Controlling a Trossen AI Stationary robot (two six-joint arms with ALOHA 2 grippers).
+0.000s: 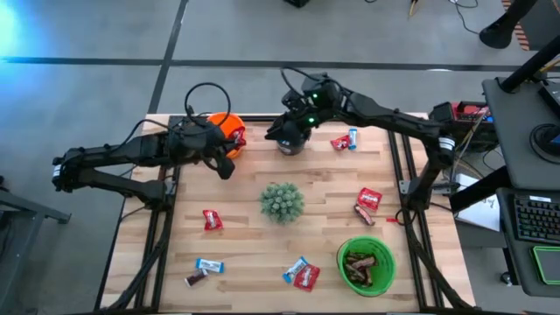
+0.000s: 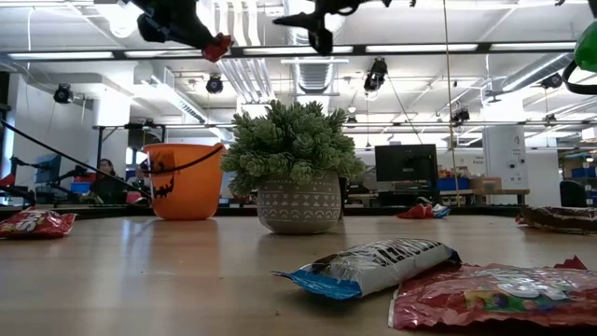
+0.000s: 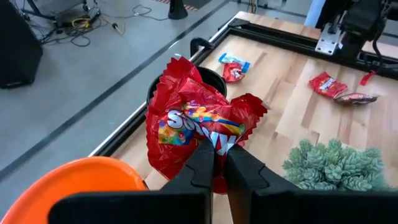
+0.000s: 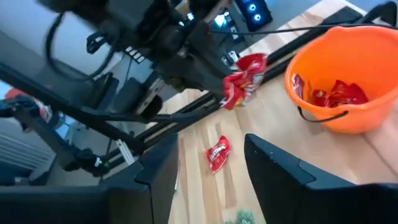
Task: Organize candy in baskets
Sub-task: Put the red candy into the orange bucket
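Left gripper [image 3: 214, 163] clamped on a red candy [image 3: 196, 127], beside the orange basket [image 1: 226, 128]; right gripper [image 4: 208, 163] spread open, empty, above the black basket [image 1: 291, 145]

Overhead camera looks straight down on the counter [image 1: 262, 232]; a low one sights level across it, close. Wrist cameras peer past fingers [image 3: 205, 165]. All share the orange basket [image 2: 184, 179].

Grey floor [image 1: 87, 96] all around the wooden table [image 1: 245, 223], dark seam lines running across it. Over on the right, a desk [image 1: 525, 131] with a keyboard [image 1: 534, 217]. Looking level across, a big open hall: white ceiling [image 2: 485, 23] with strip lights [image 2: 410, 48], a dark monitor [image 2: 406, 162] far back, a person [image 2: 105, 177] seated at left.
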